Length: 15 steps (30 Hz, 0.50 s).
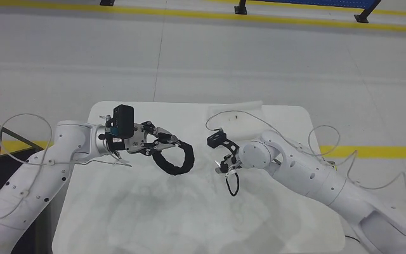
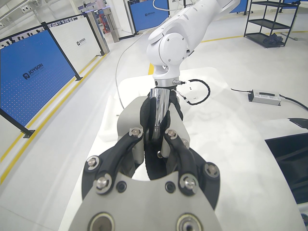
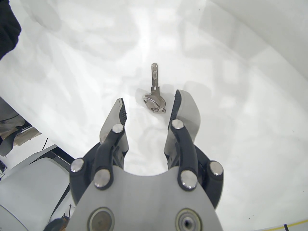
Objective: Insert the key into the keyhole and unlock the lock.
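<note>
The lock is a black fabric-covered loop with a chrome cylinder. My left gripper is shut on the lock, holding it above the left middle of the white table; in the left wrist view the cylinder points away between the fingers. A small silver key with a ring on its head lies flat on the white cloth. My right gripper hangs open just over the key's head, one finger on each side. In the top view my right gripper is at the table's centre.
A black cable loop dangles from the right wrist. White cables trail over the table's far side. A grey power box lies on the floor beyond the table. The cloth is wrinkled across the middle.
</note>
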Each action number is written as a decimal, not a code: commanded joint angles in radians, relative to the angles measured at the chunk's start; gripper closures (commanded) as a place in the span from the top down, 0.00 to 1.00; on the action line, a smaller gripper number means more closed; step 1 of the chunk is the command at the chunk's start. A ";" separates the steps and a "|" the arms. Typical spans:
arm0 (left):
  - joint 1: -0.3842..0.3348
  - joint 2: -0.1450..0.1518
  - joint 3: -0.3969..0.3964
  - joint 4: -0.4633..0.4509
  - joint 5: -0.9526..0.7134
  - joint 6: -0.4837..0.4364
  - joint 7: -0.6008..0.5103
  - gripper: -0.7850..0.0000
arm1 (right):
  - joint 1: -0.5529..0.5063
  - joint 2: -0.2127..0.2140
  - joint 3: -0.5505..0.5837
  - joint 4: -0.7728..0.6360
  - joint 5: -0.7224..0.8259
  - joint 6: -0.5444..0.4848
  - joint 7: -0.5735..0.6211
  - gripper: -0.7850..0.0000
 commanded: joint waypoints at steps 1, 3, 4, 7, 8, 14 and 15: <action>0.000 0.000 0.000 0.001 0.000 0.000 0.000 0.00 | -0.002 -0.005 0.003 0.006 -0.003 -0.007 0.004 0.43; 0.000 0.000 0.000 0.001 0.001 0.000 0.001 0.00 | -0.004 -0.010 0.006 0.010 -0.008 -0.011 0.007 0.40; 0.000 0.000 0.000 0.002 0.001 0.000 0.002 0.00 | -0.005 -0.013 0.008 0.012 -0.011 -0.014 0.010 0.38; 0.000 0.000 0.001 0.003 0.000 0.000 0.003 0.00 | -0.007 -0.020 0.013 0.018 -0.018 -0.018 0.021 0.38; 0.000 0.000 0.001 0.003 0.000 0.000 0.003 0.00 | -0.009 -0.022 0.015 0.020 -0.020 -0.020 0.024 0.35; -0.002 0.000 0.002 0.004 0.003 0.000 0.002 0.00 | -0.021 -0.031 0.027 0.023 -0.044 -0.030 0.036 0.15; -0.003 0.000 0.002 0.004 0.003 0.000 0.002 0.00 | -0.023 -0.032 0.030 0.022 -0.048 -0.031 0.038 0.11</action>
